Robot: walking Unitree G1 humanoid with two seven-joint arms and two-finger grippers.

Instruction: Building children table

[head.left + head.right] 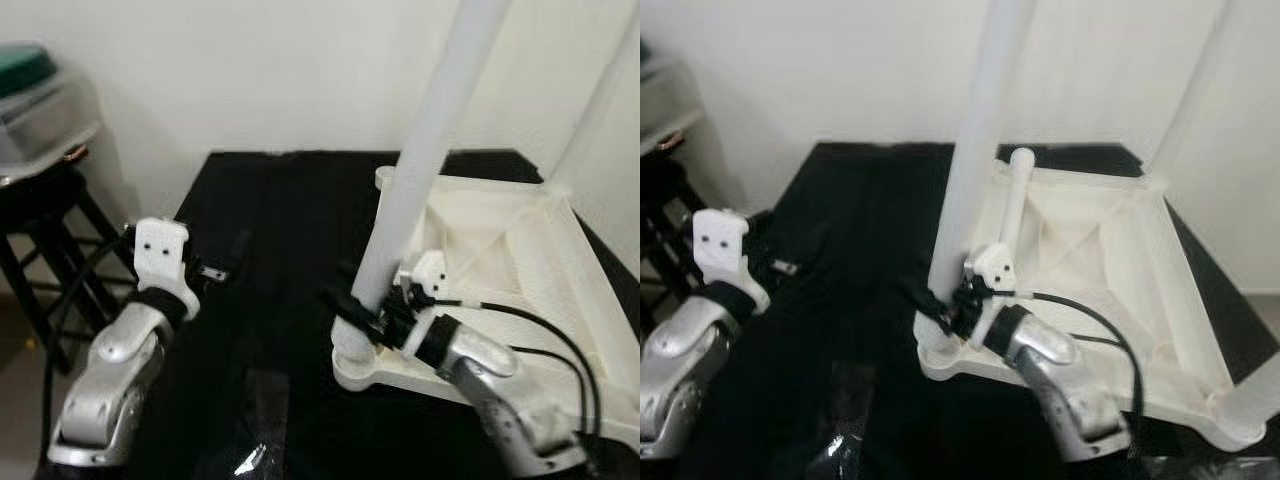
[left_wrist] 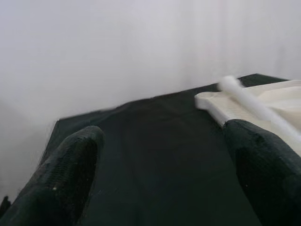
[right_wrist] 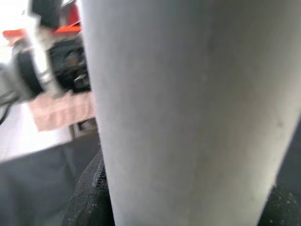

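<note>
A white plastic table top lies upside down on a black mat. A thick white leg stands upright in its near left corner socket. My right gripper is shut around the base of this leg; in the right wrist view the leg sits between the black fingertips. A second leg stands at the far right corner, and a white leg lies along the left side. My left gripper hovers open over the mat, left of the table top, holding nothing.
A dark stool at the left carries a clear box with a green lid. A white wall runs close behind the mat. Crumpled clear plastic lies on the mat near the front edge.
</note>
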